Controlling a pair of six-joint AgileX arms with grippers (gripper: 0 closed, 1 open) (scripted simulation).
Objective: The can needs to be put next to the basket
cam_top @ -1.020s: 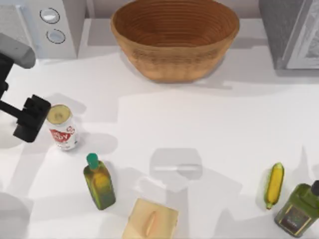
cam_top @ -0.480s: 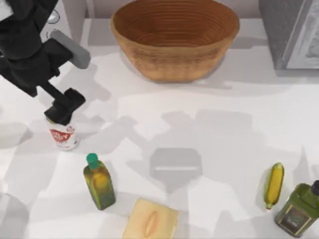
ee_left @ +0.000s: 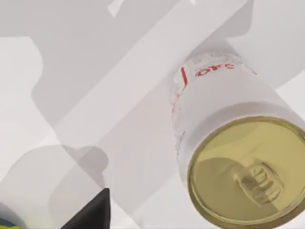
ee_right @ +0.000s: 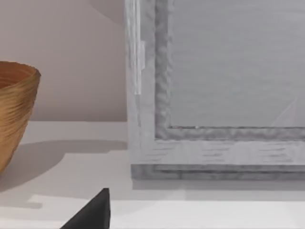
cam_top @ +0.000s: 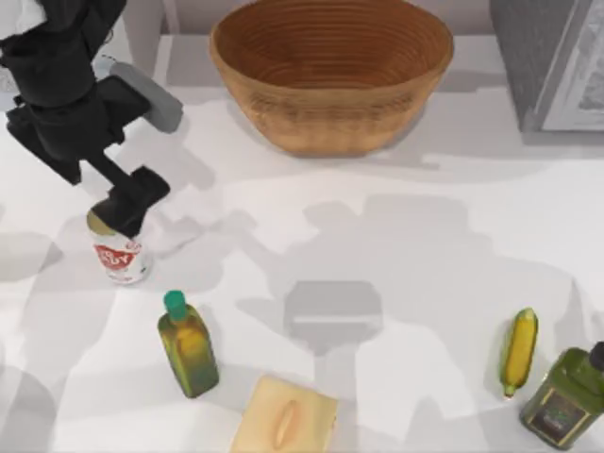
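The left gripper [cam_top: 121, 215] hangs right over the can [cam_top: 119, 255], covering most of its yellow top. I cannot tell if the claw is open or closed, because the dark arm hides the fingers from above, and the left wrist view has just one dark finger tip [ee_left: 90, 214] in a corner. The can stands upright on the white table [cam_top: 396, 245], just under the claw. To do this step well, I think the claw should come straight down with one finger on each side of the can, then squeeze gently around the middle so it does not tip. A little past the can, toward the front of the table, stands the oil bottle [cam_top: 187, 345] with a green cap. It is close, so the arm should lift the can up before moving away. Far from the claw, at the back of the table, sits the big basket [cam_top: 330, 75], and the can is well apart from it. The right arm is parked off to the right.
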